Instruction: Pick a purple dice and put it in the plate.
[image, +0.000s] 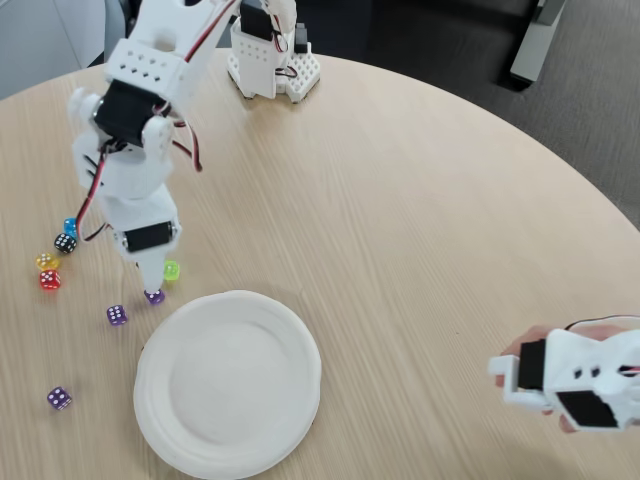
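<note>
A round wooden worktop (400, 220) is seen from above in the fixed view. A white paper plate (228, 385) is laid near the bottom edge, and nothing is held in it. A white robot arm (135, 140) is stretched from its base (270, 60) at the top of the worktop down to the left side. The gripper (152, 285) is pointed straight down, and its tip is placed right at one purple dice (154, 296), just above and to the left of the plate rim. Only a bit of this dice is shown under the tip. The gripper is spread a little, but it cannot be told if the dice is pinched, because the fingers are hidden by the arm. A second purple dice (117, 315) is set on the worktop just to the left of the first one. A third purple dice (59, 399) is set well apart, lower down and near the left edge. A small green dice (172, 270) is found just beside the gripper, on its right. More little dice are grouped further left: a black one (65, 243), a blue one (70, 226), a yellow one (46, 262) and a red one (49, 280). At the bottom right corner, a second white robot part (575, 380) is held by a hand (525, 350).
</note>
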